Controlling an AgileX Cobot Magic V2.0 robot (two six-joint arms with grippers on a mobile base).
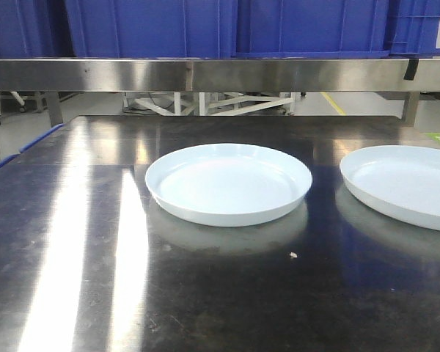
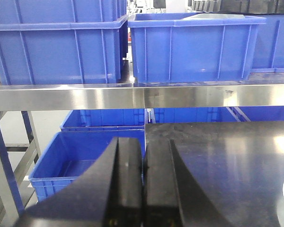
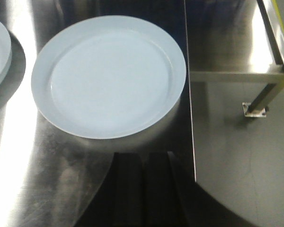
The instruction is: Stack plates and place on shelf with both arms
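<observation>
**Plate handling and bin status before stacking**

You had both plates lying flat and apart on the steel table (image 1: pixel 73 257): the centre plate (image 1: pixel 229 183) and the right plate (image 1: pixel 407 183), which the frame edge cut off. Neither was stacked or on the shelf (image 1: pixel 205 73). They looked rigid, glossy, probably slippery and breakable. The low raised rim was your only hold, best taken at the near edge. The left gripper (image 2: pixel 143 189) had its jaws together on nothing, at the table's left edge. The right gripper (image 3: pixel 143 189) also appeared closed and empty, just near of the right plate. Blue bins (image 2: pixel 194 47) stood on the shelf with their contents hidden; a lower bin (image 2: pixel 80 165) looked empty
</observation>
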